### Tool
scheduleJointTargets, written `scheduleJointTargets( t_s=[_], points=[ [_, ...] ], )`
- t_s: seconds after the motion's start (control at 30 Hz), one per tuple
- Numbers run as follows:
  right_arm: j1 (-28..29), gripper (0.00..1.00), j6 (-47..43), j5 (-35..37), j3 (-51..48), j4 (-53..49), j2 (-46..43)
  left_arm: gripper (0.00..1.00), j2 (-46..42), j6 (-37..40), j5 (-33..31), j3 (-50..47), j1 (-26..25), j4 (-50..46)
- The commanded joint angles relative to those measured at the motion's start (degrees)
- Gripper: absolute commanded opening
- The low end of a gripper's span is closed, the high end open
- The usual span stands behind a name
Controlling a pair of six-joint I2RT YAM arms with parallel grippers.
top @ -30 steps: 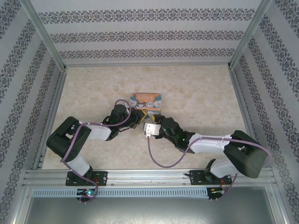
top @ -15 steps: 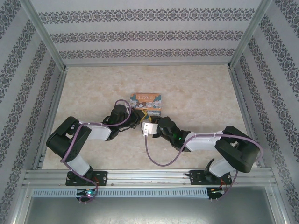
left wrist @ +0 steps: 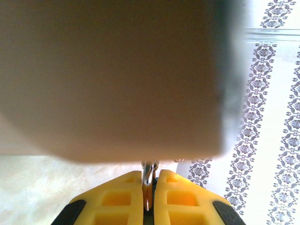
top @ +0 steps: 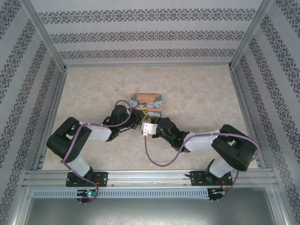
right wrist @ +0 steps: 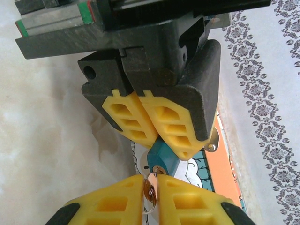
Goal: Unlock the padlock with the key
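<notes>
Blue padlock (right wrist: 162, 161) clamped in left jaws at tin (top: 147, 98) edge; key (right wrist: 149, 192) pinched in right jaws.

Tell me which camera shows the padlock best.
Right wrist: the padlock's blue body and keyhole sit sharp and close, pinched in the left claw. The left wrist view catches a sliver of silvery shackle between its own fingers; from the top camera it is too small to tell.

Left arm (top: 75, 140) and right arm (top: 234, 152): chunky black-and-white shells, looping purple cables (top: 159, 165), ribbed yellow plastic finger pads (right wrist: 187, 204).
</notes>
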Motion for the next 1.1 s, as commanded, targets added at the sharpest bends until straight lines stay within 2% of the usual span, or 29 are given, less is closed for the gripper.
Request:
scheduleJointTargets(
  t_s=[0.0,0.43,0.57,1.07],
  points=[
    [-0.34,0.13,1.2,1.99,0.68,2.78,0.82,0.01,-1.49,-0.84,0.88,-0.43,-0.33,4.28],
    [-0.16,0.0,6.16,3.51,-0.05,6.23,0.67,0.01,-1.36,-1.28,0.67,-1.33,-0.33,5.42],
    [-0.07,0.0,8.89,3.49,0.04,6.56,0.25,0.01,-1.31,-1.19,0.51,-1.4,-0.36,5.41],
    [0.27,0.0,30.24,3.73,0.75,5.9,-2.46,0.01,-0.37,-1.68,-0.29,-1.78,-1.38,6.38]
  ],
)
